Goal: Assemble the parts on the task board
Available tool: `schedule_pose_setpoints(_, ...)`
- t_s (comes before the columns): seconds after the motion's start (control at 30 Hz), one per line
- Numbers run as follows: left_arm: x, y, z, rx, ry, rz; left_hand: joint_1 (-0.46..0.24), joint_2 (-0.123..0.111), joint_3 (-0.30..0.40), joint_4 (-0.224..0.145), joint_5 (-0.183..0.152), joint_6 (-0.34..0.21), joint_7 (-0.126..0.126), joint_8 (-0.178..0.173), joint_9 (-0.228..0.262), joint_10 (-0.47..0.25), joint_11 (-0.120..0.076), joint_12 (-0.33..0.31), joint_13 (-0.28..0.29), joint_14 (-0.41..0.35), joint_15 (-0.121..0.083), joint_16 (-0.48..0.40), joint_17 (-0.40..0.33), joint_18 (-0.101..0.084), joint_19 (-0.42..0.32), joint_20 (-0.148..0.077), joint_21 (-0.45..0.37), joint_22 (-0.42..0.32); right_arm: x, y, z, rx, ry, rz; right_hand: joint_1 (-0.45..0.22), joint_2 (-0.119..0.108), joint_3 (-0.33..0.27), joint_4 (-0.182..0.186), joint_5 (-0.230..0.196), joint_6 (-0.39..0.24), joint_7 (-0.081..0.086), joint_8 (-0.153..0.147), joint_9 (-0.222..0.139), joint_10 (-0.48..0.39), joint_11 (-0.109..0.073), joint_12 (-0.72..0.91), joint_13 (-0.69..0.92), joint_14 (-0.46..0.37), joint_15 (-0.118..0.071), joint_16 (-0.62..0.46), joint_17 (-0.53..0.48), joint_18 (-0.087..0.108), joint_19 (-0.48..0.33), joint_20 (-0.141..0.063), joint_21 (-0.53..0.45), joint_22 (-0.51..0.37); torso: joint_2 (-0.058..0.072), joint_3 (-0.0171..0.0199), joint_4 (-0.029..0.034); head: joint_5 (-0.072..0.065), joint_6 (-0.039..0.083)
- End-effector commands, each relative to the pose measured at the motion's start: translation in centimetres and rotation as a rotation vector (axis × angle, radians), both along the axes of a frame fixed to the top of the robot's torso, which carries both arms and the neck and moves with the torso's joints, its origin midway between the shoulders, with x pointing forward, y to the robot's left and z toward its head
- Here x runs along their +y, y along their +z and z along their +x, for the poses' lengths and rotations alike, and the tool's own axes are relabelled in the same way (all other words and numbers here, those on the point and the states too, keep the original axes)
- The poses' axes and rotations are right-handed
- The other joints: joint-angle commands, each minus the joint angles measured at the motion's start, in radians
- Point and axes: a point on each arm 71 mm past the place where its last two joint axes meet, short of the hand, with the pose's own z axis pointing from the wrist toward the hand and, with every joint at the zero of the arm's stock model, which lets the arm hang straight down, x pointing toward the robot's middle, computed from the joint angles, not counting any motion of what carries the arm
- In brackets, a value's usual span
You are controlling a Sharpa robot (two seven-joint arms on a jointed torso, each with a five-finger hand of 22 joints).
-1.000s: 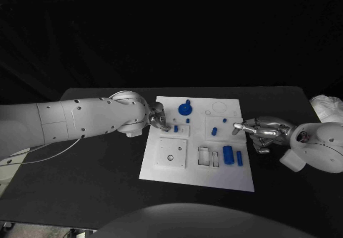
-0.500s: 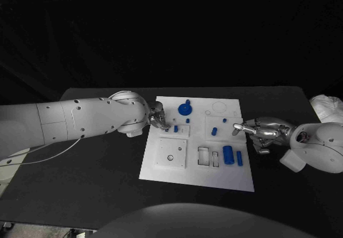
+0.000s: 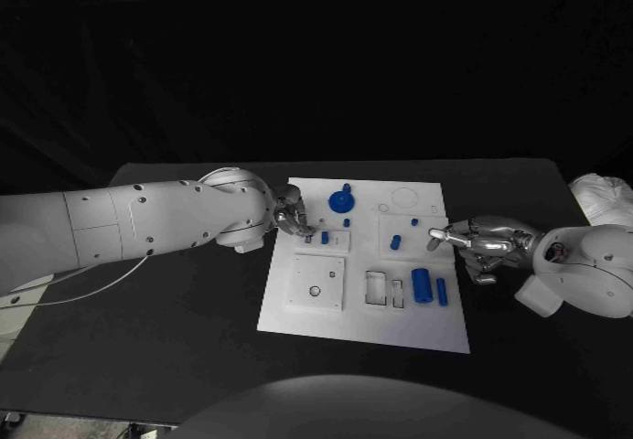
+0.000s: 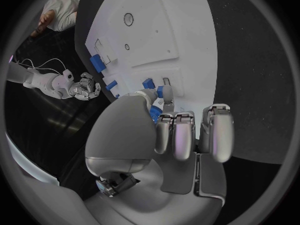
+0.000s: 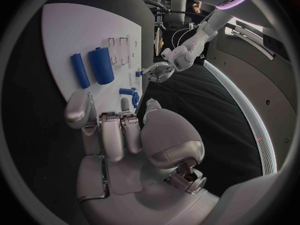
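Black tabletop (image 3: 172,320) spreads under everything, and we take the white task board (image 3: 316,315) at its middle as our landmark. Off the board's left edge, our left arm (image 3: 132,224) reaches in, and the left hand (image 3: 293,222) sits over the board's upper-left part; in the left wrist view its thumb and a finger (image 4: 167,92) appear to pinch a small blue peg (image 3: 325,237) standing at a raised white block (image 3: 333,241) there, though the contact is hard to make out. Just up the board from that hand stands a blue knob piece (image 3: 342,198), with a tiny blue peg (image 3: 347,222) below it. Nearer the board's front-left lies a square plate with a hole (image 3: 318,283). Toward the board's middle, two empty slotted frames (image 3: 385,289) lie side by side. Right of them lie a thick blue cylinder (image 3: 421,284) and a thinner blue rod (image 3: 442,292). Above those stands another blue peg (image 3: 394,242). At the board's right edge, the right hand (image 3: 472,242) hovers empty and part open, well above the board.
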Motion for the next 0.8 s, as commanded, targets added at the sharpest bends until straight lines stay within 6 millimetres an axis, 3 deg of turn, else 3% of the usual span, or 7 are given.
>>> schedule_pose_setpoints(0.03, -0.1, 0.1, -0.1, 0.002, -0.005, -0.021, 0.003, -0.006, 0.109, -0.102, 0.004, 0.017, -0.013, 0.006, 0.001, 0.102, -0.007, 0.003, 0.263, 0.104, -0.007, 0.002, 0.263, -0.007, 0.07, -0.006, 0.005, 0.242, 0.2, -0.1, -0.1, 0.013, 0.02, -0.002, 0.008, 0.004, 0.007, 0.001, 0.003, -0.001, 0.002, -0.005, -0.002, 0.033, -0.006, -0.005, 0.052, 0.021, -0.001, -0.006, 0.158, 0.005, -0.006, 0.001, -0.004, 0.125, 0.0, -0.0007, 0.0001, 0.001, 0.0)
schedule_pose_setpoints(0.43, 0.6, 0.6, -0.2, 0.051, -0.022, -0.022, 0.001, -0.021, 0.141, -0.119, 0.016, 0.02, -0.011, 0.009, 0.004, 0.102, -0.007, 0.003, 0.263, 0.104, -0.007, 0.002, 0.263, -0.006, 0.067, -0.006, 0.0, 0.24, 0.2, -0.2, -0.1, 0.016, 0.019, -0.006, 0.008, 0.004, 0.008, 0.002, 0.003, 0.0, 0.002, -0.006, -0.002, 0.029, -0.006, -0.007, 0.05, 0.018, -0.001, -0.009, 0.155, 0.006, -0.009, 0.001, -0.009, 0.123, -0.001, 0.0002, 0.0006, 0.001, 0.0)
schedule_pose_setpoints(0.8, 0.4, 2.5, 0.5, 0.164, -0.091, 0.132, 0.0, -0.027, 0.156, -0.13, 0.025, 0.017, -0.008, 0.007, 0.004, 0.102, -0.005, 0.003, 0.263, 0.104, -0.006, 0.002, 0.263, -0.004, 0.062, -0.006, -0.008, 0.238, 0.4, -0.1, -0.1, 0.004, 0.019, 0.002, 0.008, 0.004, 0.008, 0.002, 0.003, 0.0, 0.002, -0.006, -0.002, 0.029, -0.006, -0.007, 0.05, 0.018, -0.001, -0.009, 0.155, 0.006, -0.009, 0.001, -0.009, 0.123, 0.0, 0.0007, -0.0009, 0.006, 0.0)
